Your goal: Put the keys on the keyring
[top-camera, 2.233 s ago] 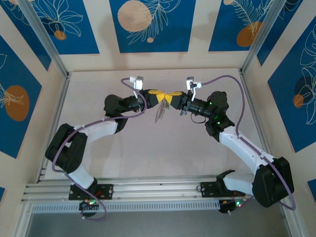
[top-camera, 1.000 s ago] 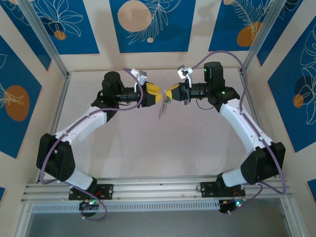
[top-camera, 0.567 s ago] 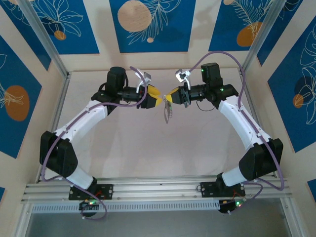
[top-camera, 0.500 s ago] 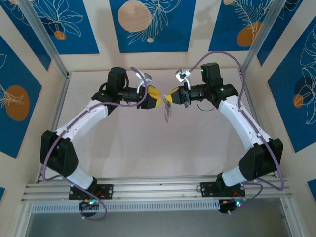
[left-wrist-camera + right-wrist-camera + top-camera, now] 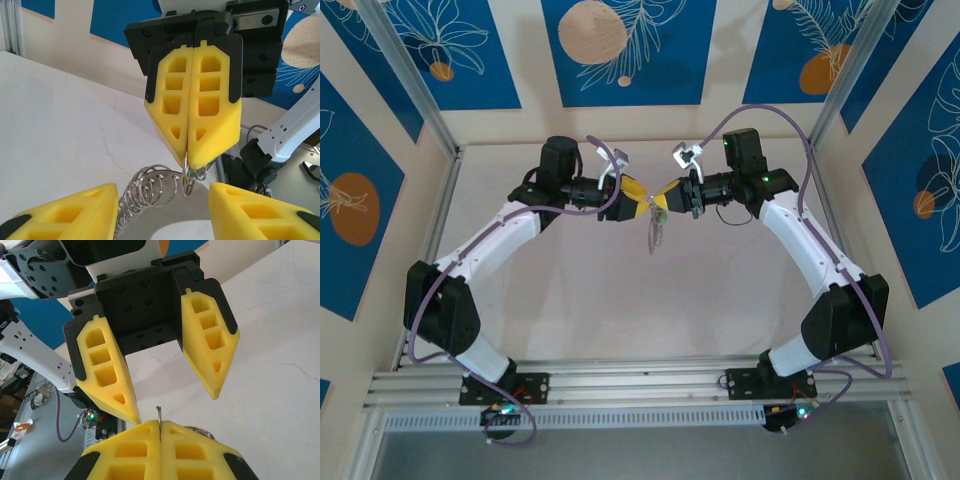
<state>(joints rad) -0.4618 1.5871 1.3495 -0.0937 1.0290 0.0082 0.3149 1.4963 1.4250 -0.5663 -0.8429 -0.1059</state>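
Over the pale table [image 5: 620, 300], the right gripper [image 5: 663, 197] pinches the keyring [image 5: 158, 415], keys [image 5: 653, 235] dangling at 6 o'clock, half-open left gripper [image 5: 638, 198] at 9 o'clock.

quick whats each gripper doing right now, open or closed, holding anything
left gripper: open, holding nothing.
right gripper: closed on the keyring, with the keys dangling below it.
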